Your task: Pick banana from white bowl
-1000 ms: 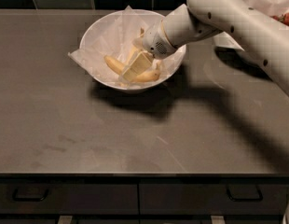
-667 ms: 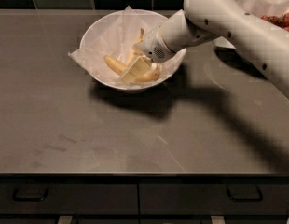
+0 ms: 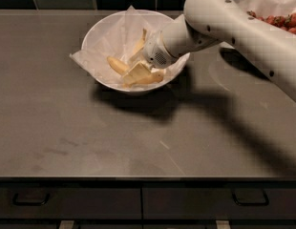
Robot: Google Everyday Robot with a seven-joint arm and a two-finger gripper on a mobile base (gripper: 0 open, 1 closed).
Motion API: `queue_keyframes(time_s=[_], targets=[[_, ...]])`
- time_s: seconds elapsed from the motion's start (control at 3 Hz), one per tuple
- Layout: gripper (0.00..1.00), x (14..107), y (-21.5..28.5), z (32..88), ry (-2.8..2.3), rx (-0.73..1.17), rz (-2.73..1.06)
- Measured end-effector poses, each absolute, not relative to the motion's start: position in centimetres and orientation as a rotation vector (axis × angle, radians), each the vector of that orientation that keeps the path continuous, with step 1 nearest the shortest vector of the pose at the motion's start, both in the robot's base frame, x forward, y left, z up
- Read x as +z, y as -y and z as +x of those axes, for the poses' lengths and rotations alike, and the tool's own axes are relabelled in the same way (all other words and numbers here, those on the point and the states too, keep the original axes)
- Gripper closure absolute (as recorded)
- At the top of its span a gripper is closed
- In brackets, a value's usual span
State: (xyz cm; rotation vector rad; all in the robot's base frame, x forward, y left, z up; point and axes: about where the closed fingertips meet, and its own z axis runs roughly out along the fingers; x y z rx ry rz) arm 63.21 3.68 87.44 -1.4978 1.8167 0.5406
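The white bowl [image 3: 101, 30], lined with crinkled white paper, stands at the back middle of the dark counter. The curved yellow banana [image 3: 118, 64] lies inside it, running from the left down to the right, its right end near the bowl's front wall. My gripper [image 3: 137, 58] reaches into the bowl from the right, tilted down and left. It stands open, with one finger [image 3: 137, 72] lying over the banana's middle and the other finger [image 3: 140, 45] above it. Part of the banana is hidden under the lower finger.
A paper-lined bowl of red strawberries [image 3: 281, 17] sits at the back right, partly behind my arm [image 3: 243, 30]. Dark tiles line the back wall. Drawers with handles [image 3: 28, 200] run below the counter's front edge.
My arm's upper part has swung slightly left and down. The gripper has stayed in the bowl over the banana, which has not visibly moved.
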Motion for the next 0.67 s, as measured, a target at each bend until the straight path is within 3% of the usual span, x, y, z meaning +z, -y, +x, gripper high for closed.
queue_keyframes(time_s=[0.67], targets=[[1.00, 87.98, -3.00, 62.55, -1.806, 0.484, -1.481]])
